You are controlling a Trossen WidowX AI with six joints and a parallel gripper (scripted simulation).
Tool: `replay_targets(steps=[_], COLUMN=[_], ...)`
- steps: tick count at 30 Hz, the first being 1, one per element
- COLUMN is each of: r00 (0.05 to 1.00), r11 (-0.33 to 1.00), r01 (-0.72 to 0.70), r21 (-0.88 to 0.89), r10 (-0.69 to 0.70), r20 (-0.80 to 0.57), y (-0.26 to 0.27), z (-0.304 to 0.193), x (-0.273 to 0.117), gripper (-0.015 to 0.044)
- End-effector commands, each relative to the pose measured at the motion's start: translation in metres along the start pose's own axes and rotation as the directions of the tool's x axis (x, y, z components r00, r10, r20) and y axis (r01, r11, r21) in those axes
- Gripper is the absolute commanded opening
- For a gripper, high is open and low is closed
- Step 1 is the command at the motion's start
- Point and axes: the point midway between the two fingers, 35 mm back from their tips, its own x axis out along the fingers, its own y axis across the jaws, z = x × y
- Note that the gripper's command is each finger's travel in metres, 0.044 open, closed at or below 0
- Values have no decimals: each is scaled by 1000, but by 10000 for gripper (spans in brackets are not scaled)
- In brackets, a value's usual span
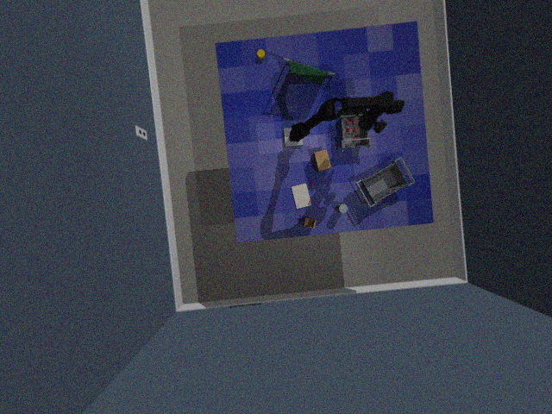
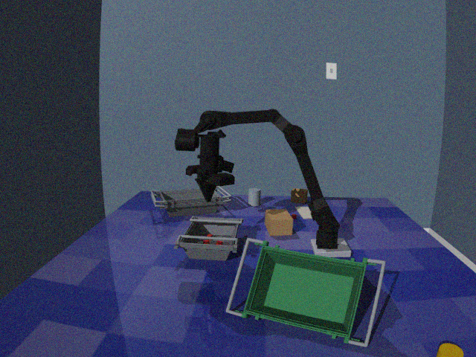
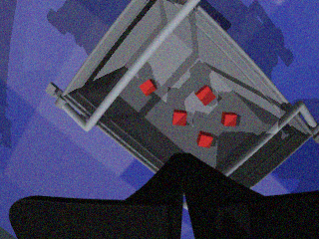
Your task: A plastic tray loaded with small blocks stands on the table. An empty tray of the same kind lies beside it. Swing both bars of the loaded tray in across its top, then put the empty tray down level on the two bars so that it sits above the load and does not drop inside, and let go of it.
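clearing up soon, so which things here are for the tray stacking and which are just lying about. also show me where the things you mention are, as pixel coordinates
For the job:
- loaded gray tray [image 1: 350, 138] [image 2: 207, 253] [image 3: 226, 50]
- red blocks [image 1: 348, 129] [image 2: 219, 242] [image 3: 204, 95] inside
- empty gray tray [image 1: 379, 185] [image 2: 194, 209]

Lying about:
- green tray [image 1: 307, 71] [image 2: 311, 291]
- tan box [image 1: 322, 160] [image 2: 279, 222]
- small brown box [image 1: 309, 222] [image 2: 299, 195]
- gray cylinder [image 1: 342, 208] [image 2: 253, 197]
- yellow cylinder [image 1: 260, 53] [image 2: 449, 350]
- white card [image 1: 301, 196] [image 2: 303, 212]

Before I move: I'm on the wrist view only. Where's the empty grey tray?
Observer: The top view shows the empty grey tray off to one side of the loaded tray, turned at an angle to it.

Operator: Are the fingertips down among the blocks?

Observer: No. In the exterior view the closed end effector hangs above the loaded tray, with a visible gap over its bars.

Operator: Anything else big on the table that I can't see?

Observer: A green tray, tilted so its open top faces the exterior camera.
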Motion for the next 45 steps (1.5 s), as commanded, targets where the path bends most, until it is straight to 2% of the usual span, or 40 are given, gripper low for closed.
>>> replay_targets(steps=[1, 8, 14, 21, 28, 33, 37, 41, 45], r00=[1000, 1000, 1000, 999, 999, 999, 998, 998, 998], r11=[735, 355, -31, -472, -815, -957, -998, -970, -876], r01=[6, 0, -11, -29, -45, -53, -55, -53, -47], r21=[-678, -935, -999, -881, -578, -284, -25, 237, 481], r10=[-9, -17, -25, -34, -43, -49, -54, -59, -64], r20=[-1, -7, -11, -14, -17, -19, -19, -20, -19], y=[-54, -92, -126, -168, -211, -243, -269, -294, -320], z=[-45, -69, -85, -100, -109, -113, -114, -113, -111], x=[-2, -5, -7, -11, -15, -19, -21, -24, -27], gripper=[0, 0, 0, 0, 0, 0, 0, 0, 0])
